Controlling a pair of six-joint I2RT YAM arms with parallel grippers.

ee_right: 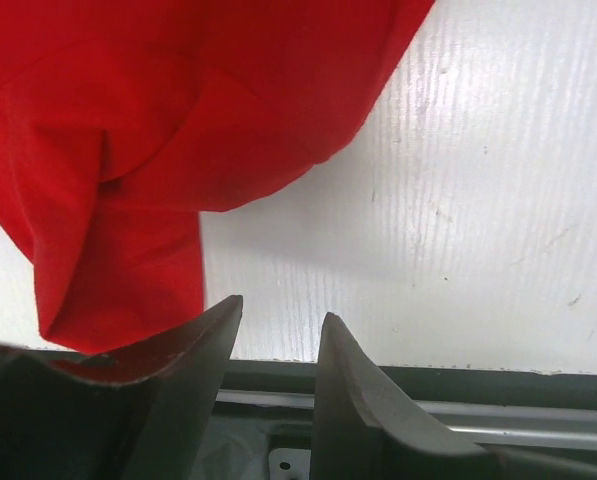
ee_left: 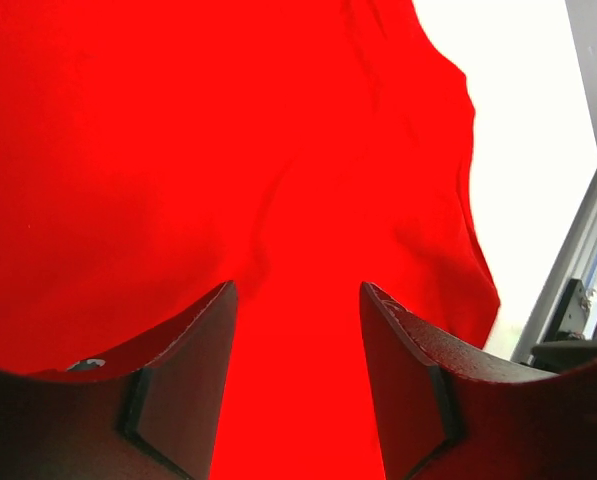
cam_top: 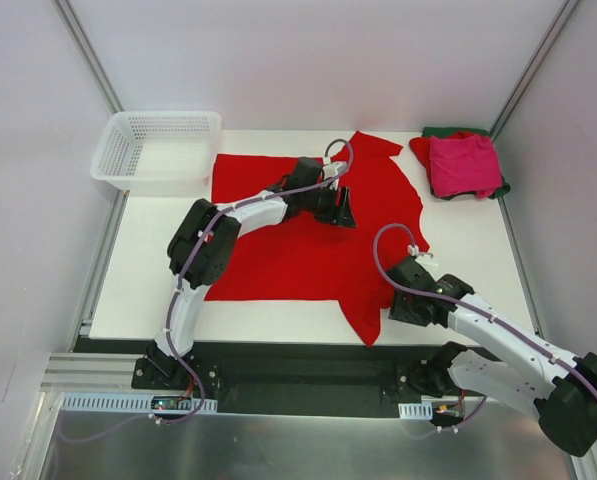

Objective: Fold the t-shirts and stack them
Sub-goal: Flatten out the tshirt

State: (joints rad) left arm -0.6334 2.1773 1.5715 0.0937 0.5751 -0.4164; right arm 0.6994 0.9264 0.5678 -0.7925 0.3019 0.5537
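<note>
A bright red t-shirt (cam_top: pixel 298 250) lies spread over the white table (cam_top: pixel 158 290). One sleeve hangs at the front edge. My left gripper (cam_top: pixel 343 210) hovers over the shirt's upper middle. In the left wrist view it (ee_left: pixel 298 290) is open and empty, with red cloth (ee_left: pixel 178 150) below it. My right gripper (cam_top: pixel 400 308) is near the table's front edge, just right of the front sleeve. In the right wrist view it (ee_right: pixel 281 308) is slightly open and empty, with the sleeve (ee_right: pixel 158 120) to its left. Folded shirts are stacked at the back right, with a magenta-pink shirt (cam_top: pixel 465 165) on top, a red one (cam_top: pixel 418 150) and a dark green one (cam_top: pixel 448 132).
A white mesh basket (cam_top: pixel 163 118) stands at the back left corner, empty. The table's front edge and a metal rail (ee_right: pixel 428 410) lie just under my right gripper. Bare table shows to the right of the red shirt (cam_top: pixel 468 240).
</note>
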